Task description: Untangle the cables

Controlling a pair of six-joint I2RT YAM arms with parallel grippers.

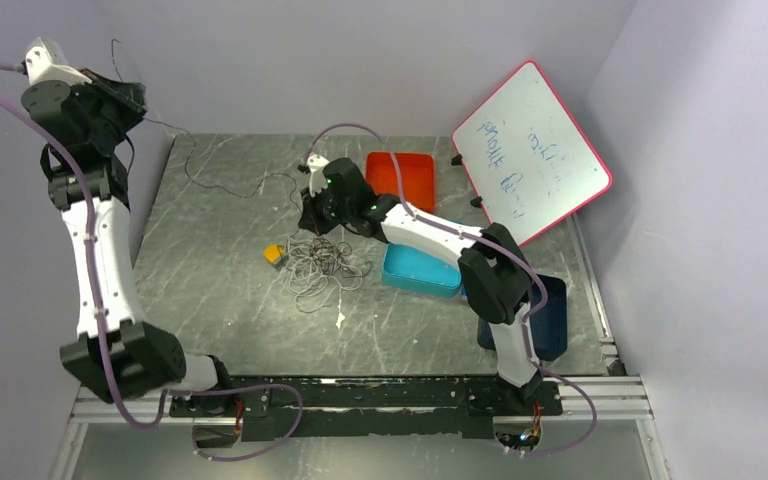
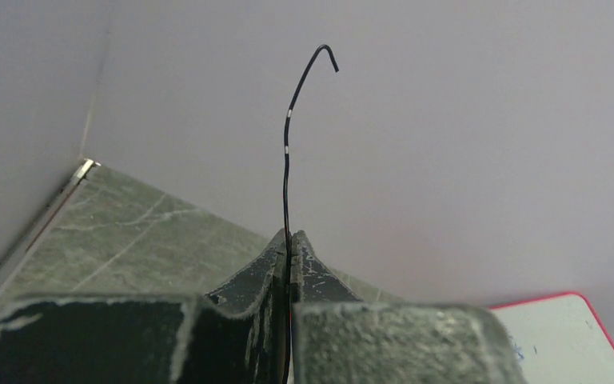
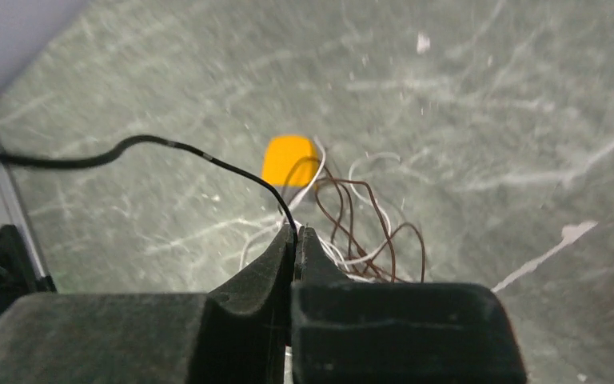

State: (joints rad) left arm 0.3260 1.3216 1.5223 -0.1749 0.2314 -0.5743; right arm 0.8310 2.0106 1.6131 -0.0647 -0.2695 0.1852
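Note:
A thin black cable [image 1: 222, 188] runs slack over the table between my two grippers. My left gripper [image 1: 130, 100] is raised high at the far left and is shut on one end of it; in the left wrist view the cable [image 2: 286, 144] sticks up out of the closed jaws [image 2: 289, 242]. My right gripper [image 1: 309, 220] is low over the table's middle, shut on the same black cable [image 3: 144, 142] at the jaw tips [image 3: 296, 234]. Below it lies a tangle of white and brown cables [image 1: 322, 264], which also shows in the right wrist view [image 3: 368, 232].
A small yellow block [image 1: 275, 254] lies at the tangle's left edge and shows in the right wrist view [image 3: 289, 160]. A red tray [image 1: 405, 175], a cyan tray [image 1: 418, 272] and a dark blue bin [image 1: 552, 318] stand to the right. A pink-framed whiteboard [image 1: 532, 150] leans at the back right.

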